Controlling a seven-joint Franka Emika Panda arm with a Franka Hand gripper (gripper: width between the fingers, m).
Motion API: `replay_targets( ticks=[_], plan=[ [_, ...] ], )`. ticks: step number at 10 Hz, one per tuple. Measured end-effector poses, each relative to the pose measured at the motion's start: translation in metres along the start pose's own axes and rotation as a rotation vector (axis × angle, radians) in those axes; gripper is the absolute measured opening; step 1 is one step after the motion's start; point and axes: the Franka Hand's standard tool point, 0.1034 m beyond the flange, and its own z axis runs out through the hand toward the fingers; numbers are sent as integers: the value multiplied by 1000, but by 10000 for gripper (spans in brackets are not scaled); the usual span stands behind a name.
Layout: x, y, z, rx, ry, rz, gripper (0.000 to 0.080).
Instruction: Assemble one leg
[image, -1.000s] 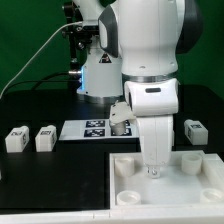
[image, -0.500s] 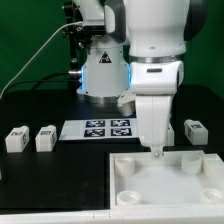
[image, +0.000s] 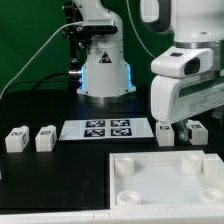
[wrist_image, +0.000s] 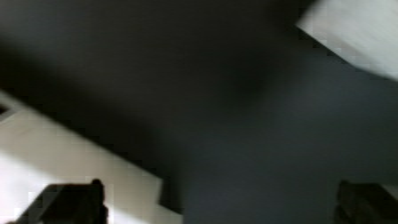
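Observation:
Two legs stand on the black table at the exterior view's left. Another leg stands at the right, and a leg-like white block sits just under my hand. My gripper hangs above the table between these two, behind the large white tray-like part. In the wrist view the fingertips are wide apart with only dark table and a blurred white edge between them, so my gripper is open and empty.
The marker board lies flat in the middle of the table. The robot base stands behind it. The tray-like part has raised corner sockets. A blurred white edge shows in the wrist view.
The arm has risen from the tray-like part's far edge and swung to the exterior view's right, ending over the right-hand legs. The marker board is now fully uncovered.

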Motion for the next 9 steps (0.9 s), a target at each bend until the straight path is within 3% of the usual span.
replay_targets(
  ticks=[1,5,9],
  plan=[
    [1,-7,1,8,2,106,649],
    [0,-10,2,37,-4,443,649],
    [-13,-16,7,43,-71,476,649]
  ],
)
